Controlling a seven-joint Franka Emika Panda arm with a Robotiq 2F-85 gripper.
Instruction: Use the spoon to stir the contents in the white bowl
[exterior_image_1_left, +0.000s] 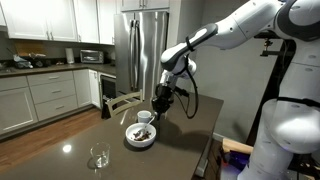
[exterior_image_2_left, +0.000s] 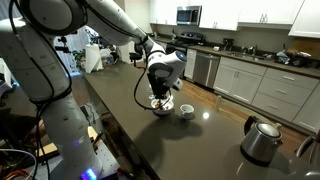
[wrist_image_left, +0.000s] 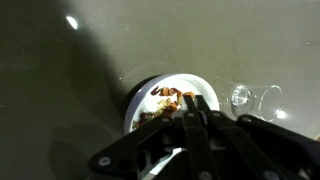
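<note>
The white bowl (wrist_image_left: 143, 100) stands on the dark table and holds the contents (wrist_image_left: 170, 96), a heap of brown and tan chunks. My gripper (wrist_image_left: 193, 106) comes in from the bottom of the wrist view, fingers pressed together, with its tips over the bowl's near side. A thin pale stem that I take for the spoon (wrist_image_left: 192, 99) pokes from between the tips into the heap; its scoop end is hidden. In both exterior views the gripper (exterior_image_1_left: 158, 104) (exterior_image_2_left: 160, 94) hangs above the bowl (exterior_image_1_left: 140, 137) (exterior_image_2_left: 160, 106), off to its right in the first.
A small white handled cup (exterior_image_1_left: 146, 117) (exterior_image_2_left: 185, 110) stands close beside the bowl. A clear glass (exterior_image_1_left: 98, 157) (wrist_image_left: 241, 97) is further along the table. A metal kettle (exterior_image_2_left: 262, 142) sits near the table's end. Kitchen cabinets and a fridge (exterior_image_1_left: 145, 50) lie beyond.
</note>
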